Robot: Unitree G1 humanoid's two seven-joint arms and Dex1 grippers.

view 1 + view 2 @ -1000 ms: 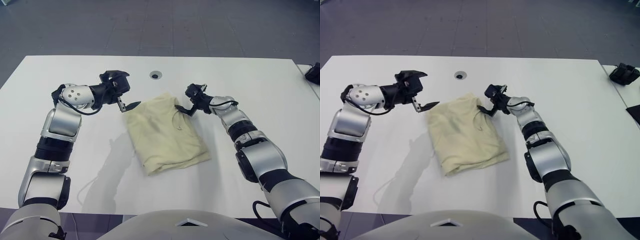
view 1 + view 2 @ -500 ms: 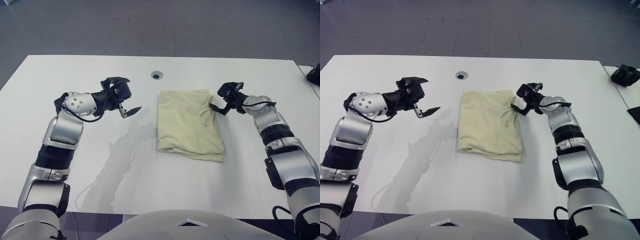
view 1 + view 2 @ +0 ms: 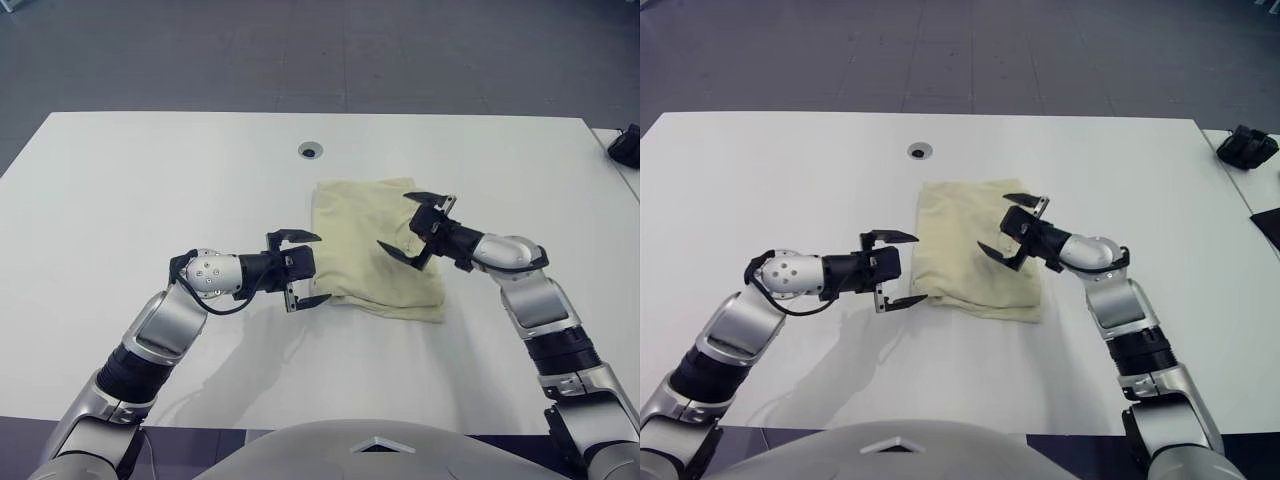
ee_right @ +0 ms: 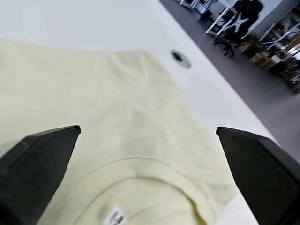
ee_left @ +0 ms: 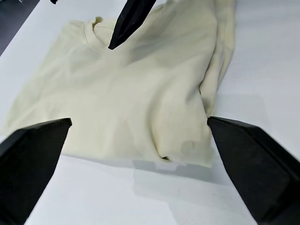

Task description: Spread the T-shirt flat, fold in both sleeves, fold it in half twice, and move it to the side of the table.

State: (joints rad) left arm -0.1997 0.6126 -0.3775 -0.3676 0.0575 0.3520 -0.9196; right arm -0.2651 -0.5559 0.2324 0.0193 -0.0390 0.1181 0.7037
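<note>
**Work surface.** The white table (image 3: 150,170) carries all task items. A round cable hole (image 3: 310,151) sits in the tabletop toward the far edge, near the middle.

**Left gripper.** The left gripper (image 3: 303,268) hangs low over the table, left of centre and toward the near edge. Its claw is released: the two black fingers (image 5: 33,159) are spread wide, with nothing between them. The gripper points rightward at the T-shirt. The nearer fingertip lies just beside the near-left corner of the garment; contact cannot be confirmed.

**T-shirt.** The T-shirt (image 3: 355,240) is pale yellow and lies folded into a compact, roughly rectangular packet. It rests flat on the table, right of centre, between the two grippers. The far edge sits near the cable hole but apart from it. The near edge shows a thicker roll of stacked layers. The collar faces upward on the right-hand part of the packet, and a small label is visible inside it in the right wrist view.

**Right gripper.** The right gripper (image 3: 397,220) is positioned over the right half of the T-shirt, above the collar area. Its claw is released, fingers wide apart and gripping no fabric. Whether the lower fingertip touches the cloth cannot be determined.

**Periphery.** A dark object (image 3: 625,145) rests on a separate surface beyond the right edge of the table.
</note>
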